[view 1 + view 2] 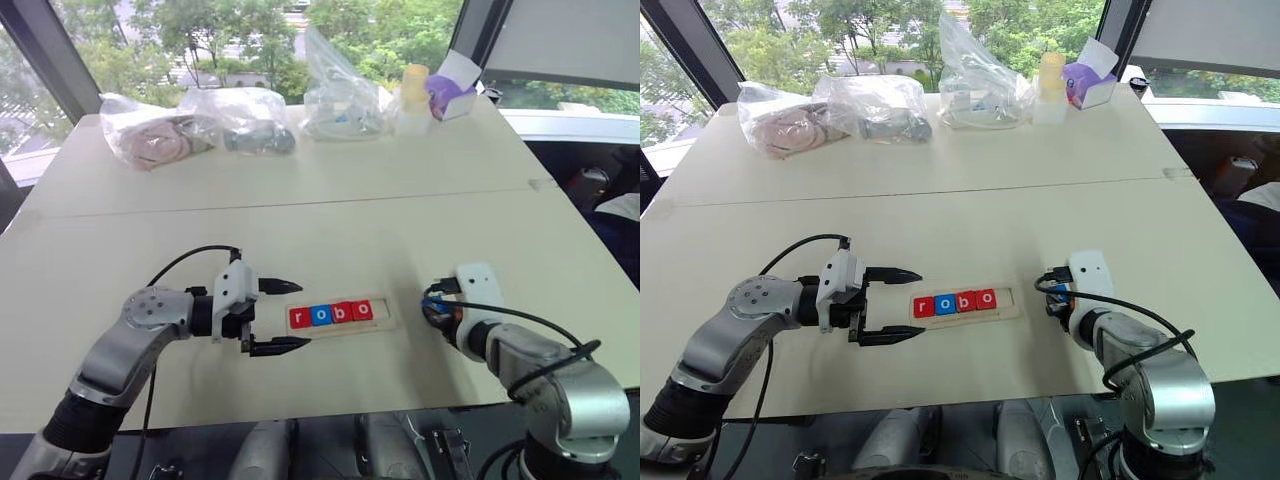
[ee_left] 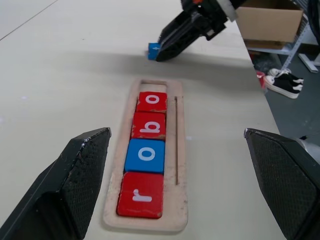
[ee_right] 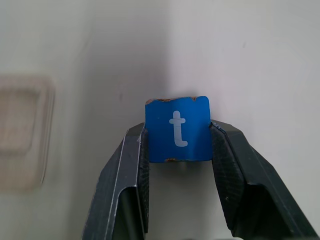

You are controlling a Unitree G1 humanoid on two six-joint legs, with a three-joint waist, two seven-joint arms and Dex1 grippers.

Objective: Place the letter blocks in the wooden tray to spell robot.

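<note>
Here the pale wooden tray [image 2: 177,150] on the table [image 1: 330,215] holds flat square tiles r, o, b, o. The right gripper [image 3: 177,145] pinches the chipped blue t tile [image 3: 177,129] beside the tray; the left gripper [image 1: 275,316] gapes wide at the tray's r end.

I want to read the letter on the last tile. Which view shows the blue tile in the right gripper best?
The right wrist view: the blue tile faces the camera between the right gripper fingers, its white t plain. The left wrist view shows a small blue corner past the tray. In the eye views the wrist mostly hides it.
</note>
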